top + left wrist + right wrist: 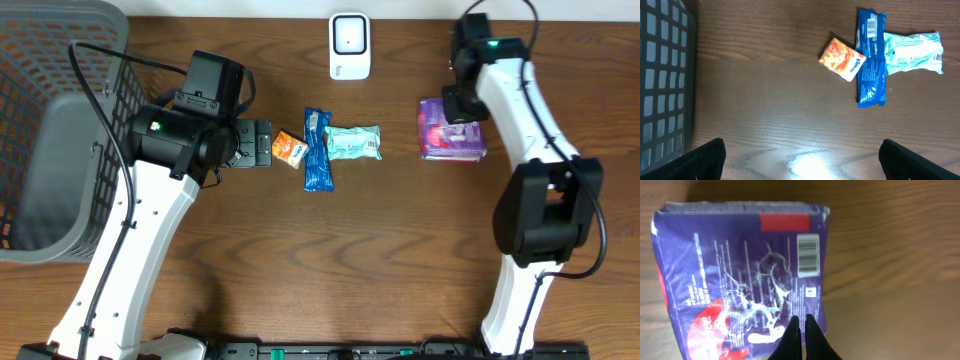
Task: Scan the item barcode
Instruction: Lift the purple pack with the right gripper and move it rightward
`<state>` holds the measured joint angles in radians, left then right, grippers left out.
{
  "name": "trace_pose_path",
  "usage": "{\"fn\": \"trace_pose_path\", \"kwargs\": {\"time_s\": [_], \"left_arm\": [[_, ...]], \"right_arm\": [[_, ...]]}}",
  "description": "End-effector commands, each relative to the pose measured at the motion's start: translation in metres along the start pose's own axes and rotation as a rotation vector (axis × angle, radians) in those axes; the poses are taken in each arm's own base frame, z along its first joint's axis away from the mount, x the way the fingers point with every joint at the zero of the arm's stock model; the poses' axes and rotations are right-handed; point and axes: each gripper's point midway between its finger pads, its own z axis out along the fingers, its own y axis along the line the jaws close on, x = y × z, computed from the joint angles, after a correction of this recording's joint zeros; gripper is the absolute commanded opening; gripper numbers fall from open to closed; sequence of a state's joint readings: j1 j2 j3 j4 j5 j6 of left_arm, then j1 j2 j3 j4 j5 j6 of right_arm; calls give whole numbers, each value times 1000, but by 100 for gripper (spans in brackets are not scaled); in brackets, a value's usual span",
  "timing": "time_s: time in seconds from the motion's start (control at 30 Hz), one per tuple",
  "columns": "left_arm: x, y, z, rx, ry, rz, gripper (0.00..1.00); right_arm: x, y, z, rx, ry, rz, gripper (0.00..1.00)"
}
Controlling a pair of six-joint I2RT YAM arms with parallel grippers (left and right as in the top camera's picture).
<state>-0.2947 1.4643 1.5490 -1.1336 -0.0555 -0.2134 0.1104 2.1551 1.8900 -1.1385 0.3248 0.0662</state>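
Fingers (792, 336) of the right gripper (801, 322) are pressed together on the purple packet (735, 265).

The jaws meet with no gap, their tips on the crinkled film near one long edge of the packet; whether any film is pinched between them cannot be told. The packet lies flat on the table (890, 280), and its barcode (808, 255) faces up just beyond the tips. Seen from overhead, the packet sits at the table's right side, near the white scanner (349, 45) at the far edge. The left gripper (800, 150) hangs spread wide over bare wood, holding nothing. Ahead of it a blue packet (871, 60) touches an orange packet (842, 59) and a pale green packet (912, 52). A grey basket (60, 60) stands at the far left.
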Motion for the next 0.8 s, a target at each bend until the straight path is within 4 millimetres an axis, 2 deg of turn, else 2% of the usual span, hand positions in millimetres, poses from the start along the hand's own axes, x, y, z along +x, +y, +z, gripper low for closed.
{"fn": "trace_pose_path", "kwargs": {"time_s": [0.0, 0.07, 0.13, 0.17, 0.23, 0.27, 0.33, 0.53, 0.57, 0.7, 0.77], "left_arm": [[-1, 3, 1, -12, 1, -13, 98], [-1, 3, 1, -12, 1, -13, 98], [-1, 3, 1, -12, 1, -13, 98], [-1, 3, 1, -12, 1, -13, 98], [-1, 3, 1, -12, 1, -13, 98], [-1, 3, 1, -12, 1, -13, 98], [-1, 3, 1, -12, 1, -13, 98], [-1, 3, 1, -12, 1, -13, 98], [-1, 3, 1, -12, 1, -13, 98], [-1, 3, 1, -12, 1, -13, 98], [-1, 3, 1, -12, 1, -13, 98]], "right_arm": [[-8, -33, -30, 353, -98, 81, 1], [-8, -10, -28, 334, -117, 43, 1], [-3, 23, -20, 165, -85, -15, 5], [5, 55, -16, -66, -36, -100, 26], [13, 75, -17, -222, 1, -111, 45], [17, 84, -20, -282, 17, -109, 46], [18, 87, -21, -243, 13, -117, 48], [12, 76, -23, 40, -64, -71, 54], [14, 71, -18, 90, -71, -46, 54], [35, 71, 22, 153, -59, 1, 55], [40, 67, 33, 190, -71, 10, 56]]}}
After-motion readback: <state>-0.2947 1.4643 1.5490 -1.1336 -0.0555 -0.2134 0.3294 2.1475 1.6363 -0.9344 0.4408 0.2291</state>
